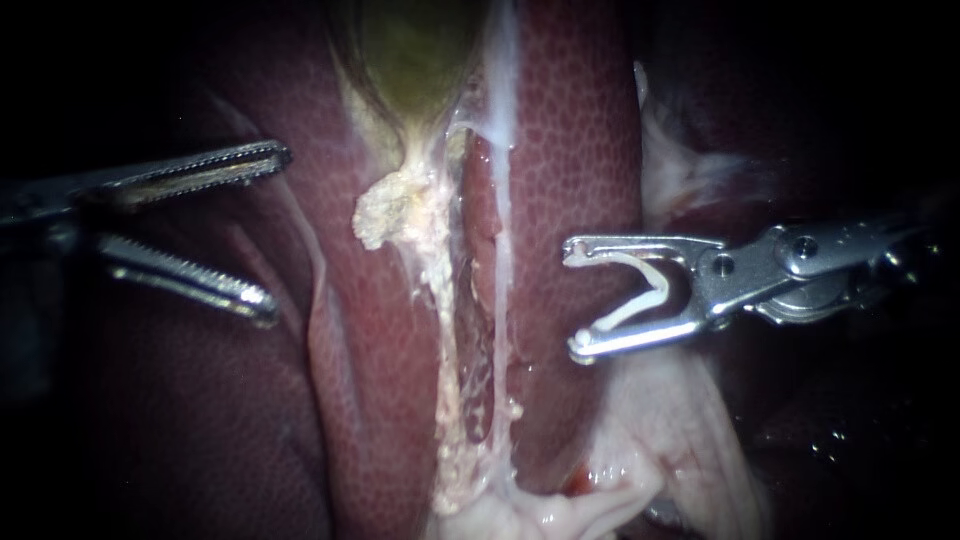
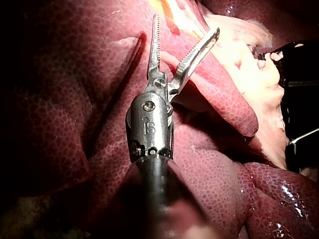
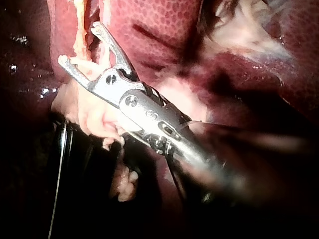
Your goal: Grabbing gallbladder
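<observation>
Olive-green gallbladder, glossy, with narrow, pale, crumbly neck

No bench in sight for us, just the dark red liver underneath, with the greenish gallbladder and a pale strand lying on it.

On the left instrument: showed slim silver jaws, finely toothed along the inner faces, hinged by small round screws to a grey steel wrist with an etched mark, then a dark shaft. On the right instrument: showed bright open-framed jaws hooked at the tips, round pivot pins, thin dark cables at the wrist.
</observation>
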`<state>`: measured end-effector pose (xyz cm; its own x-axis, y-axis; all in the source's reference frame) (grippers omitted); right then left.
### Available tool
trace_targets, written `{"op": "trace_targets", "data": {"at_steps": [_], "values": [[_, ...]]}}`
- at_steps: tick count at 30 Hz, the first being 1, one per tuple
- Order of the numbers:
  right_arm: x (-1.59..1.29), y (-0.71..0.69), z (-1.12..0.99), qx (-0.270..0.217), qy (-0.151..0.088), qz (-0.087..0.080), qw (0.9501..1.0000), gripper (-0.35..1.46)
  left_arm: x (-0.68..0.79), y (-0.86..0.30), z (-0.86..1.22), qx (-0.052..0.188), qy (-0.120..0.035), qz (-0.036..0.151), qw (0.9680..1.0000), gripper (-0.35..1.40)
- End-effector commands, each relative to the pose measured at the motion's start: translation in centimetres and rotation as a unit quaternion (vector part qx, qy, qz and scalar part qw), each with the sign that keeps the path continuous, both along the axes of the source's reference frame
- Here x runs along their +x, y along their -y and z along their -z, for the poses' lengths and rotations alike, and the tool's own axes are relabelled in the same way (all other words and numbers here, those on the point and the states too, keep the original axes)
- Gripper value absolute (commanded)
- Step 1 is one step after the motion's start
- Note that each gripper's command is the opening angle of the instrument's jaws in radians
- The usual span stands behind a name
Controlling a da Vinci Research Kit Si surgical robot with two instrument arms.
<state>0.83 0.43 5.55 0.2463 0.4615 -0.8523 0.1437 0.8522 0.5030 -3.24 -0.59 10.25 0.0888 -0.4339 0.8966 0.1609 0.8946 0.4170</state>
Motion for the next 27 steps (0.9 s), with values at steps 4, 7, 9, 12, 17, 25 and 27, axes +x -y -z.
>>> {"op": "trace_targets", "data": {"at_steps": [4, 7, 9, 12, 17, 25, 27], "values": [[0.0, 0.0, 0.0, 0.0, 0.0, 0.0, 1.0, 0.6, 0.0, 0.0, 0.01, 0.0, 0.0, 0.0, 1.0, 0.78], [0.0, 0.0, 0.0, 0.0, 0.0, 0.0, 1.0, 0.6, -0.01, 0.0, 0.01, 0.0, 0.0, 0.0, 1.0, 0.78], [0.0, 0.0, 0.0, 0.0, 0.0, 0.0, 1.0, 0.6, -0.03, -0.01, 0.0, 0.0, 0.0, 0.001, 1.0, 0.78], [0.0, 0.0, 0.0, 0.0, 0.0, 0.0, 1.0, 0.6, -0.07, -0.01, 0.0, 0.0, -0.001, 0.002, 1.0, 0.78], [0.0, 0.0, 0.0, 0.0, 0.0, 0.0, 1.0, 0.6, -0.18, 0.02, -0.05, -0.002, -0.003, 0.004, 1.0, 0.78], [0.01, 0.01, 0.01, 0.0, 0.0, 0.0, 1.0, 0.6, -0.45, 0.08, -0.18, -0.006, -0.003, 0.003, 1.0, 0.78], [0.01, 0.01, 0.02, 0.0, 0.0, 0.0, 1.0, 0.6, -0.49, 0.07, -0.21, -0.004, -0.003, 0.004, 1.0, 0.78]]}}
